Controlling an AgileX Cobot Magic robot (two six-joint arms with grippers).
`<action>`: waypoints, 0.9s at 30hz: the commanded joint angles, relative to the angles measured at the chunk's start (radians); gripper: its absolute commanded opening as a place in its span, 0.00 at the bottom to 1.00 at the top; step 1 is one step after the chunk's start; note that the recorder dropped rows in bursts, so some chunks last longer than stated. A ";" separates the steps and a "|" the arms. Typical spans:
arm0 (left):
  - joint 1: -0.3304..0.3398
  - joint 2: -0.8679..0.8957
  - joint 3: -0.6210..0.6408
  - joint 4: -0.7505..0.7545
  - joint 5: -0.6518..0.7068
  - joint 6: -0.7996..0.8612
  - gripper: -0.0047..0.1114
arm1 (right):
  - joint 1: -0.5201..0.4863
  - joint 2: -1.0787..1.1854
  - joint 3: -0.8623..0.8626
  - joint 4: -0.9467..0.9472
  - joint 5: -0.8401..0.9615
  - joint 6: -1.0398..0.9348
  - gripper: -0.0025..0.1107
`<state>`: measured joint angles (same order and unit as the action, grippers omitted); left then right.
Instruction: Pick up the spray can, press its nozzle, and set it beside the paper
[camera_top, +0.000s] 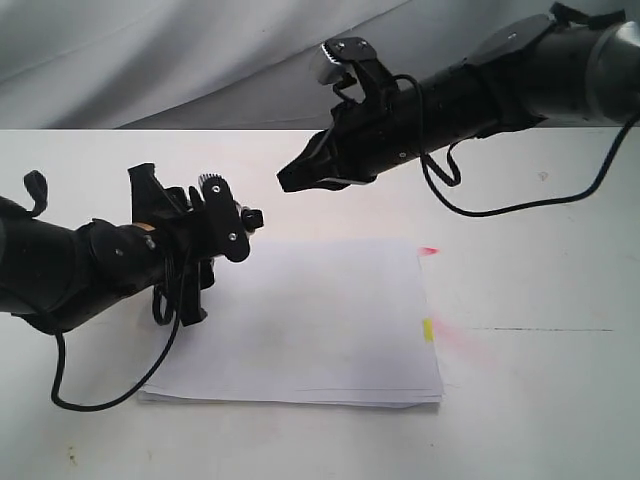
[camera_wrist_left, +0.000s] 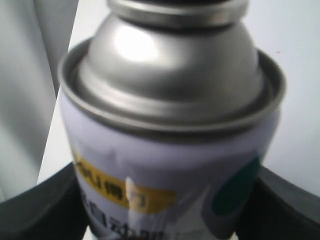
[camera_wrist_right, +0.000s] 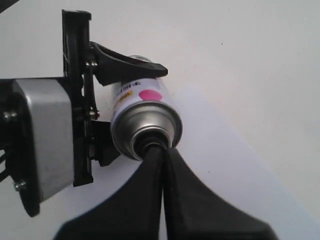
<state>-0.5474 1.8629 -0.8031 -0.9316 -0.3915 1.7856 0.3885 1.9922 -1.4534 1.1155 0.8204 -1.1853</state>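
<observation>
The spray can (camera_wrist_left: 165, 150), white with a yellow label, a teal dot and a silver dome, fills the left wrist view. My left gripper (camera_wrist_left: 165, 210) is shut on its body, a black finger on each side. In the exterior view the can is held tilted above the left part of the paper (camera_top: 320, 320), its black nozzle (camera_top: 252, 216) pointing right. My right gripper (camera_top: 285, 180) is shut and empty, its tips just up and right of the nozzle. In the right wrist view the shut right gripper (camera_wrist_right: 157, 150) lines up with the top of the can (camera_wrist_right: 145, 107); contact cannot be told.
The paper has a yellow mark (camera_top: 428, 329) and a pink-red mark (camera_top: 428, 250) on its right edge. Black cables (camera_top: 100, 400) (camera_top: 500, 208) hang from the left arm and the right arm. A white cloth backdrop (camera_top: 200, 60) stands behind the table.
</observation>
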 joint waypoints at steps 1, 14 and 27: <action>-0.004 -0.011 -0.006 -0.002 -0.023 -0.005 0.04 | 0.015 0.060 -0.014 -0.032 0.021 0.010 0.02; -0.004 -0.011 -0.006 -0.002 -0.019 -0.028 0.04 | 0.033 0.092 -0.014 0.020 0.003 -0.075 0.02; -0.004 -0.011 -0.006 -0.002 -0.019 -0.032 0.04 | 0.033 0.092 -0.014 0.084 -0.003 -0.133 0.02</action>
<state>-0.5474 1.8629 -0.8031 -0.9355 -0.3890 1.7662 0.4186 2.0880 -1.4618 1.1915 0.8249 -1.3058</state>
